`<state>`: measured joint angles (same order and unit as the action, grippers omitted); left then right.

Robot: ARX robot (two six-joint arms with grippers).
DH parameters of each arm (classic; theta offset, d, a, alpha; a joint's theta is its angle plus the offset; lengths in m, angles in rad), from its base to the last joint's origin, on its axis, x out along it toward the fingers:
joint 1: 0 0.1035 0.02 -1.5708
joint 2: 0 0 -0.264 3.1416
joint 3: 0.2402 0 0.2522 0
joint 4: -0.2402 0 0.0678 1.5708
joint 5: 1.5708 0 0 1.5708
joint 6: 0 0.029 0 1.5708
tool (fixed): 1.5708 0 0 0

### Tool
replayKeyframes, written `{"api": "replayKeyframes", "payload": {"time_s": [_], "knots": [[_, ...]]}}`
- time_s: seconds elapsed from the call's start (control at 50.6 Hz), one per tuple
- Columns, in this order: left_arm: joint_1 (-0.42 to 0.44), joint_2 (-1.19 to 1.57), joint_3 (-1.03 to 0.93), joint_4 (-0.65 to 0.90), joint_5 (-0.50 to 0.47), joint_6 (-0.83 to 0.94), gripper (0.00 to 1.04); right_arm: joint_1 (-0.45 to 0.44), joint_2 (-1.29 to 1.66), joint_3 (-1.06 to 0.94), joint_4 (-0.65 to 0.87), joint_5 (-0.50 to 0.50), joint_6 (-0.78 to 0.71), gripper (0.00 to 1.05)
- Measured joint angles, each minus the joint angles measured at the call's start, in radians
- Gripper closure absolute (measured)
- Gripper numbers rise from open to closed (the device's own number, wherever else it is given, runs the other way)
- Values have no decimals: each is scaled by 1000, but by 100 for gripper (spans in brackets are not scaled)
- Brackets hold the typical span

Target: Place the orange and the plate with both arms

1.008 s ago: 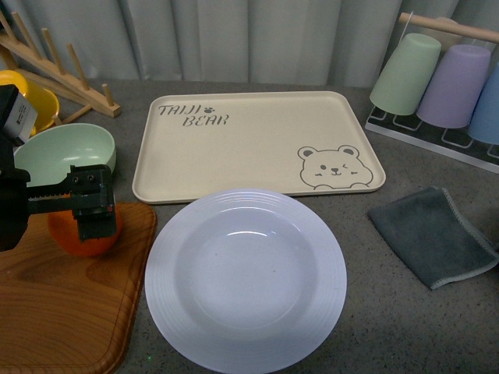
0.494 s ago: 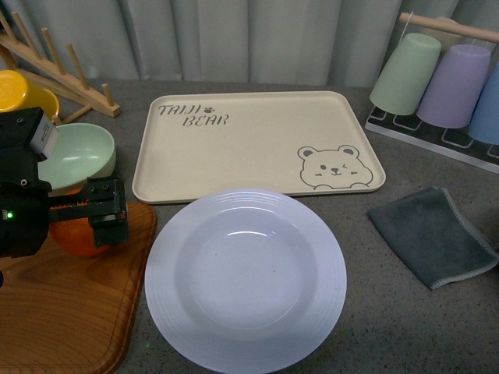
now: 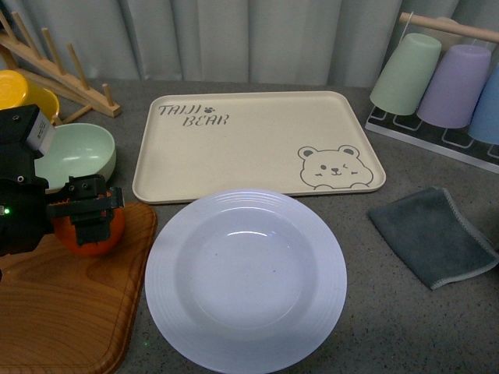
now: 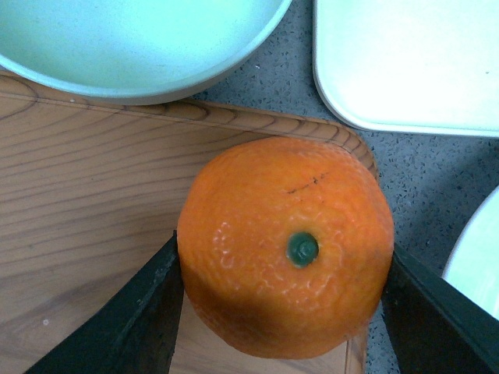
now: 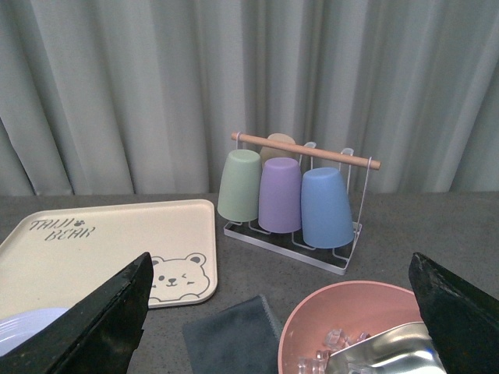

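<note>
My left claw (image 3: 93,210) clamped on the small round bright-orange mandarin (image 4: 257,202), black fingers (image 4: 148,312) against both its sides, over the brown wooden board (image 3: 70,304) corner, large glossy white ridged plate (image 3: 245,343) just beside the board, my right claw (image 5: 281,265) spread wide.

Left pincer (image 3: 92,212) hides much of the orange (image 3: 64,237); board (image 3: 62,312) runs off-frame.

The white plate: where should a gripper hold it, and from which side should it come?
Probably the plate by its ridged rim, right edge, coming low from the right. It lies flat, so only the rim offers a hold; the wooden board crowds its left, the tray its far side.
</note>
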<state>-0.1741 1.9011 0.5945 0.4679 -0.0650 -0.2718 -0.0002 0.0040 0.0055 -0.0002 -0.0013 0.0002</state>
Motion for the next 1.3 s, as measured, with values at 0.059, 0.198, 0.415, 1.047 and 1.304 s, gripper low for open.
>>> {"api": "replayKeyframes", "payload": {"time_s": [0.059, 0.198, 0.415, 1.047, 1.304], "knots": [[-2, -21, -7, -2, 0, -1, 41, 0, 0, 0, 0, 0, 0, 9], [-26, -117, -29, -14, -40, 5, 41, 0, 0, 0, 0, 0, 0, 9], [-198, -165, -10, -37, -86, -74, 41, 0, 0, 0, 0, 0, 0, 9], [-433, 71, 116, -34, -65, -146, 41, 0, 0, 0, 0, 0, 0, 9], [-456, 84, 115, -32, -40, -153, 41, 0, 0, 0, 0, 0, 0, 9]]}}
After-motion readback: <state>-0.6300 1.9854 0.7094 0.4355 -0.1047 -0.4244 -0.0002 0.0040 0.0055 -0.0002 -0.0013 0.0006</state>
